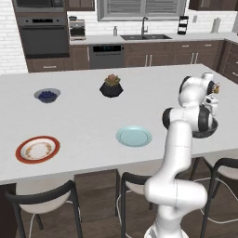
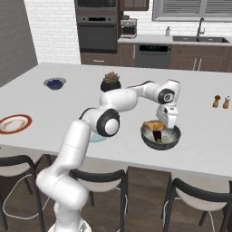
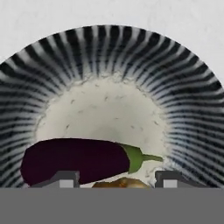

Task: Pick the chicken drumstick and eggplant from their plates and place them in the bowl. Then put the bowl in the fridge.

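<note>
Pincer point(image 2: 168, 128) hangs directly over the bowl point(image 2: 172, 138), which sits on the table point(image 2: 199, 131) near its front edge. In the hand view I see the two finger tips point(image 3: 65, 180) set well apart with nothing between them, so I read the jaws as spread and holding nothing. The eggplant point(image 3: 74, 159) lies across the bowl's pale floor, its green stem pointing toward my body, and the chicken drumstick point(image 3: 122, 183) lies against it. The pale blue-green plate point(image 1: 134, 136) and the orange-rimmed plate point(image 1: 37, 149) both stand bare, so I judge that only the move to the fridge remains.

The bowl looks rigid, glazed and probably slippery, and heavier than either piece of food. I would pinch its wall at the rim, one finger inside and one outside, at a stretch clear of the food. A one-sided hold may let it tip, so I would keep it level and move slowly.
</note>
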